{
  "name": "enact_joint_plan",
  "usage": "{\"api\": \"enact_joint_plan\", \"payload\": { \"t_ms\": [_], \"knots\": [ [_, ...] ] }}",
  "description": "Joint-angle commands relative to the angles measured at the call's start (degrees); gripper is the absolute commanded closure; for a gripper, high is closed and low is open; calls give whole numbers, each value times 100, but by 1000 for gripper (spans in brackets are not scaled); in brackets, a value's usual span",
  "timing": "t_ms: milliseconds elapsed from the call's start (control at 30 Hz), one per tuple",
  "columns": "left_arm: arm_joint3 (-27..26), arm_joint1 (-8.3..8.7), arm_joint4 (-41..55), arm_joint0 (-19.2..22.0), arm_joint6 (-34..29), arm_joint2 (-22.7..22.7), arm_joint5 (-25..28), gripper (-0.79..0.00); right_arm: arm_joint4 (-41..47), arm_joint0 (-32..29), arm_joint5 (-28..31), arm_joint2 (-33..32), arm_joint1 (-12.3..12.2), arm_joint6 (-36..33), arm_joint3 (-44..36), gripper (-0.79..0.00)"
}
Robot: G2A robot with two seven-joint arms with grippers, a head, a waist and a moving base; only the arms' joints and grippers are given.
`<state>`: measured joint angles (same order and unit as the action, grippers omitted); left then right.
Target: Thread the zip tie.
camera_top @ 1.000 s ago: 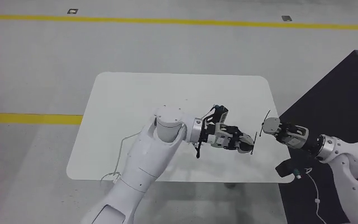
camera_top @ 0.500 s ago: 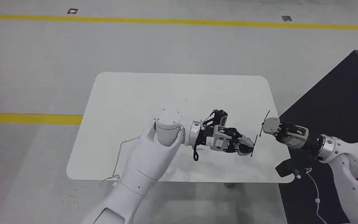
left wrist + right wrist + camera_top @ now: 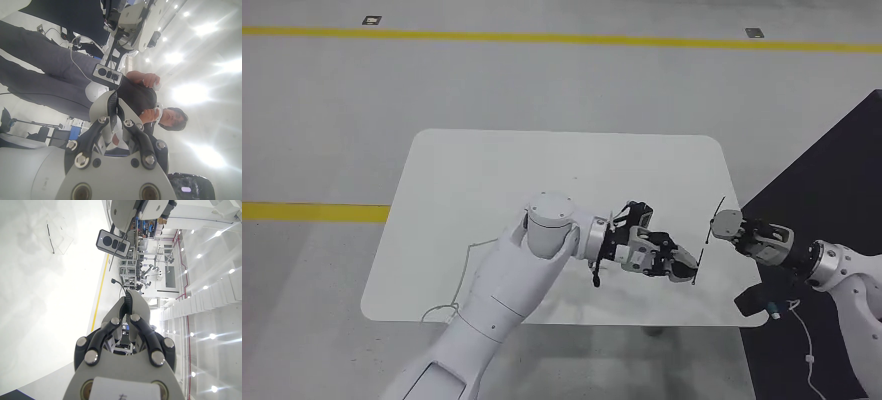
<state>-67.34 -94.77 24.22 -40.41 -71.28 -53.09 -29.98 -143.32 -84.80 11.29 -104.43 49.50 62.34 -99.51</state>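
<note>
1. The white table (image 3: pixel 492 200) sets the scene. All the work hangs in the air above its near right corner.
2. The left arm (image 3: pixel 552 230) lies over the table's near side. The right arm (image 3: pixel 832 262) comes in across the table's right edge.
3. The left gripper (image 3: pixel 687 268) sits just inside that right edge. Its fingers are pressed together on a thin black strip (image 3: pixel 697 262), which sticks out on both sides of them.
4. The right gripper (image 3: pixel 127 295) hangs above the table's right edge, pinched tight on the zip tie (image 3: pixel 121 286). The tie's small head (image 3: pixel 113 281) juts past the fingertips.
5. The step in hand looks like lining up. Over the table's corner, strip and head are near each other but apart, and nothing is threaded yet.
6. The next move calls for bringing the strip's free tip squarely to the slot in the head. The strip is thin and bendy and the opening is tiny, so there is little margin.
7. Whether the two black pieces belong to one tie cannot be told.
</note>
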Motion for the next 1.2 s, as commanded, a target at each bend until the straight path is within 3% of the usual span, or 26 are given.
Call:
{"api": "enact_joint_plan", "payload": {
  "t_ms": [0, 1167],
  "knots": [
    [1, 12, -11, 33, -20, 36, 79, 0, 0, 0, 0, 0, 0, 0, 0, 0],
    [57, 170, 320, 224, 204, 333, 171, 0, 52, 13, 285, 126, -134, 19, -6, 0]
  ]
}}
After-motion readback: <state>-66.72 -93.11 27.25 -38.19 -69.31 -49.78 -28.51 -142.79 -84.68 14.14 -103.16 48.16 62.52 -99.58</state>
